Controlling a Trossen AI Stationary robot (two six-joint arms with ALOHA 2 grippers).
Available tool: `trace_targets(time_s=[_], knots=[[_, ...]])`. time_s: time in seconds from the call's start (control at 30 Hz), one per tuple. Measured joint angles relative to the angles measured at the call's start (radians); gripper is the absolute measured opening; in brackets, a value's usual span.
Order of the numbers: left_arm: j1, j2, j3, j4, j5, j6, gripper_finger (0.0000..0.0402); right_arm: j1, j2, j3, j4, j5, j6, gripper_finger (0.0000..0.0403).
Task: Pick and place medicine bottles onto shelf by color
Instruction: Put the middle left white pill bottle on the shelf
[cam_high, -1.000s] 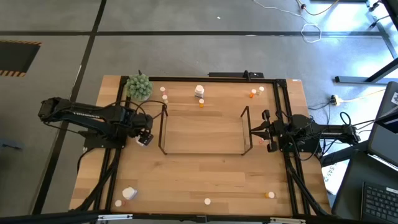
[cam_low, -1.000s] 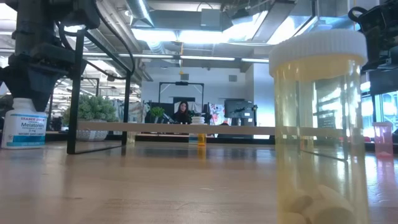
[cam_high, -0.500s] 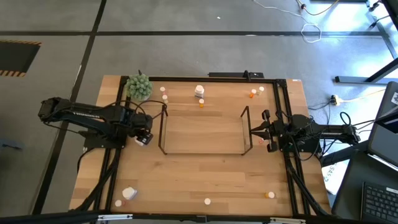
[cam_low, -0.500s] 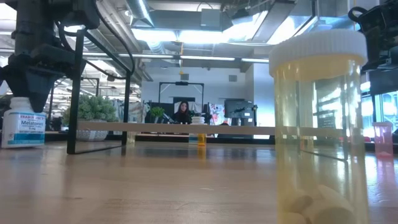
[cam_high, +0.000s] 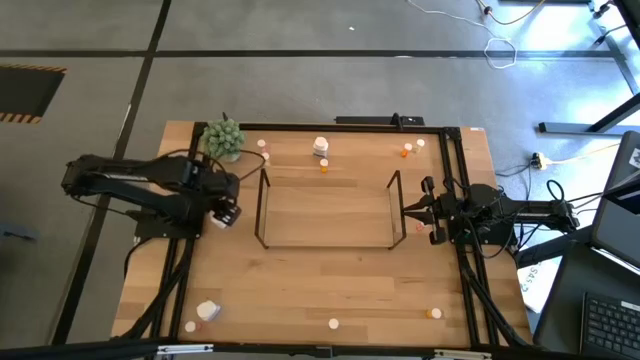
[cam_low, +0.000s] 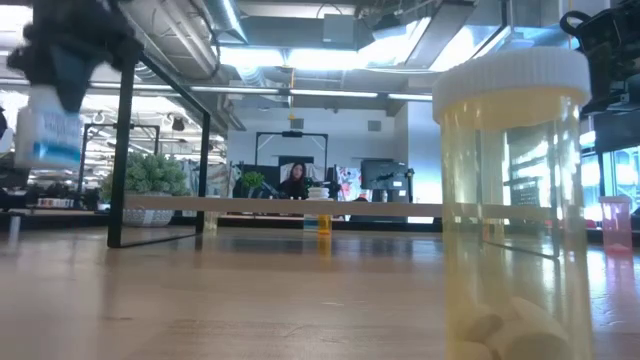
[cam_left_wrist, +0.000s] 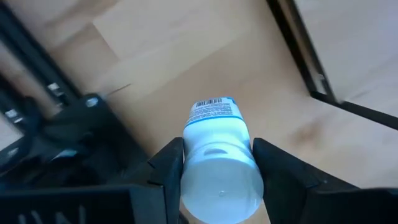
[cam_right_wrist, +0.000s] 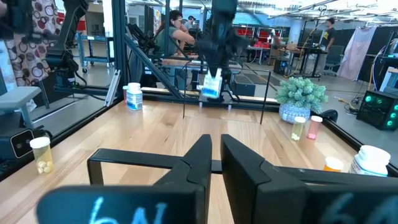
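The left gripper (cam_left_wrist: 217, 163) clamps a white blue-labelled medicine bottle (cam_left_wrist: 217, 165) above the table; the right gripper (cam_right_wrist: 213, 163) rests closed, empty.

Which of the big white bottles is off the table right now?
The white bottle with the blue label, clamped in the left gripper left of the shelf and lifted above the tabletop. The other white bottles, one behind the shelf and one at the front left corner, rest on the wood.

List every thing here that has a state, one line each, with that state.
left gripper: shut on the white bottle, raised off the table
white bottle: held, lifted, cap on
right gripper: shut, empty, at the shelf's right end
shelf: upright, nothing on it
yellow vial: upright, capped, pills inside
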Motion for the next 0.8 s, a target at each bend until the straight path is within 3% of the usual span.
trace_targets(time_s=[0.17, 0.43, 0.8], knots=[[0.000, 0.000, 0.198, -0.162, -0.006, -0.007, 0.0154, 0.000, 0.000, 0.000, 0.000, 0.000, 0.000, 0.0039], [0.000, 0.048, 0.462, -0.180, -0.123, 0.082, 0.0154, 0.000, 0.000, 0.000, 0.000, 0.000, 0.001, 0.0039], [0.060, 0.330, 0.828, -0.180, -0.170, 0.385, 0.0154, 0.000, 0.000, 0.000, 0.000, 0.000, 0.001, 0.0039]])
